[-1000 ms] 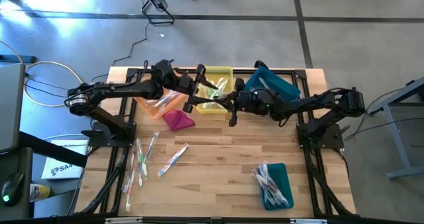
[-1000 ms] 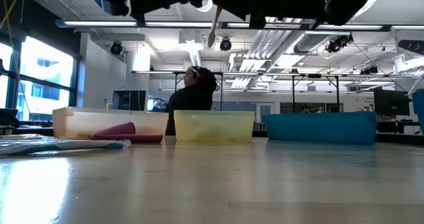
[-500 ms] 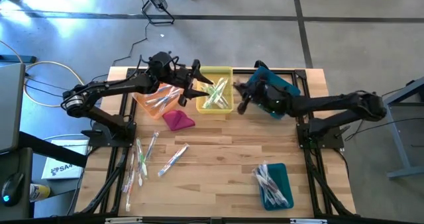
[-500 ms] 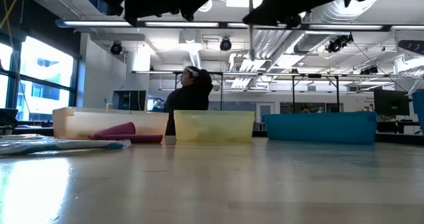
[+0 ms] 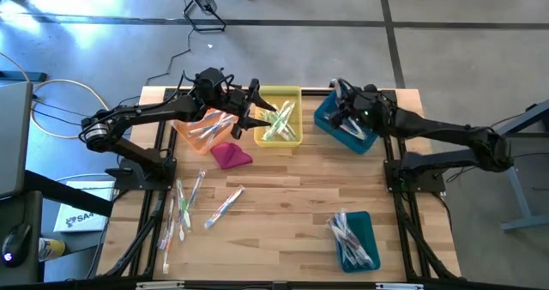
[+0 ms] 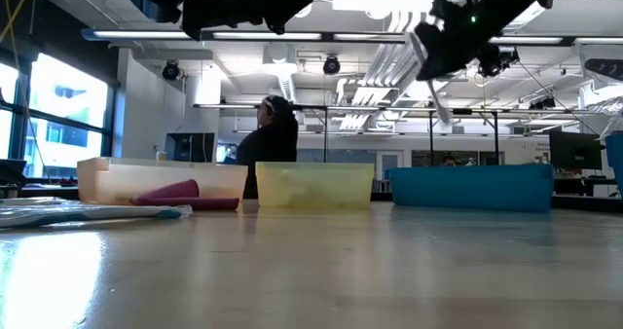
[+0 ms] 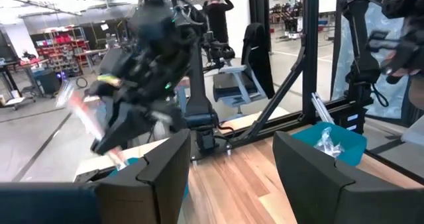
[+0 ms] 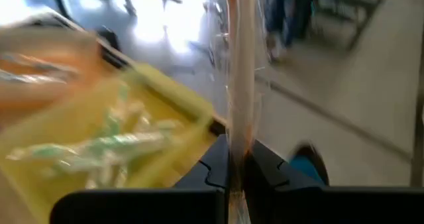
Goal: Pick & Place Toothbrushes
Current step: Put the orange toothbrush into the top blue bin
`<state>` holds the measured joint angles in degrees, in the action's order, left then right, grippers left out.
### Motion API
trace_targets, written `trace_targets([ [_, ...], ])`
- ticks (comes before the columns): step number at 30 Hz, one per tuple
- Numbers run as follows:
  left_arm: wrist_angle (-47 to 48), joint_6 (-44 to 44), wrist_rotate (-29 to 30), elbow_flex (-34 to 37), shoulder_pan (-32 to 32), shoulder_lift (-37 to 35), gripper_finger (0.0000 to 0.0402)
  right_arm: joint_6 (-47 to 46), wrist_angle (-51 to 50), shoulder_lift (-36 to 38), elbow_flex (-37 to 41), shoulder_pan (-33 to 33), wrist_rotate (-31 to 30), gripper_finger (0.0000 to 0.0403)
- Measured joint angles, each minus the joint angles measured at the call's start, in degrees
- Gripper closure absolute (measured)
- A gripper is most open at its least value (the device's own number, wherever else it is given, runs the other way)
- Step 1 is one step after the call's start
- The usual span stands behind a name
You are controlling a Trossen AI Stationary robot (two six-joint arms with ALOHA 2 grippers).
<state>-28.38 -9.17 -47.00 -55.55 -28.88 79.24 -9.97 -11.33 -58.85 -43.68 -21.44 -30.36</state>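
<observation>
Now the right end effector (image 5: 341, 95), upper right, clamps a thin clear-and-orange plastic toothbrush (image 8: 238, 85) above the teal plastic bin (image 5: 350, 118); left end effector (image 5: 255, 110) gapes; legible writing on the white box at left.

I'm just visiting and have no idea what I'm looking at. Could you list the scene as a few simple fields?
left tool: open, empty, between the orange bin and the yellow bin
right tool: shut on a toothbrush, above the far teal bin
yellow bin: holds green toothbrushes
near teal bin: holds toothbrushes
table: loose toothbrushes and a magenta cloth
</observation>
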Motion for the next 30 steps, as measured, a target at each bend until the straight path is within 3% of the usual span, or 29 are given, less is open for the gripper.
trace_targets([
  [12, 1.5, 0.0, 0.2, 0.0, 0.0, 0.0, 0.0193, -8.3, -11.9, -9.3, 0.0, -13.8, 9.4, 0.0390],
  [30, 2.9, 0.0, 0.2, 0.0, 0.0, 0.0, 0.0193, -12.8, -18.6, -22.1, 0.0, -19.3, 18.7, 0.0390],
])
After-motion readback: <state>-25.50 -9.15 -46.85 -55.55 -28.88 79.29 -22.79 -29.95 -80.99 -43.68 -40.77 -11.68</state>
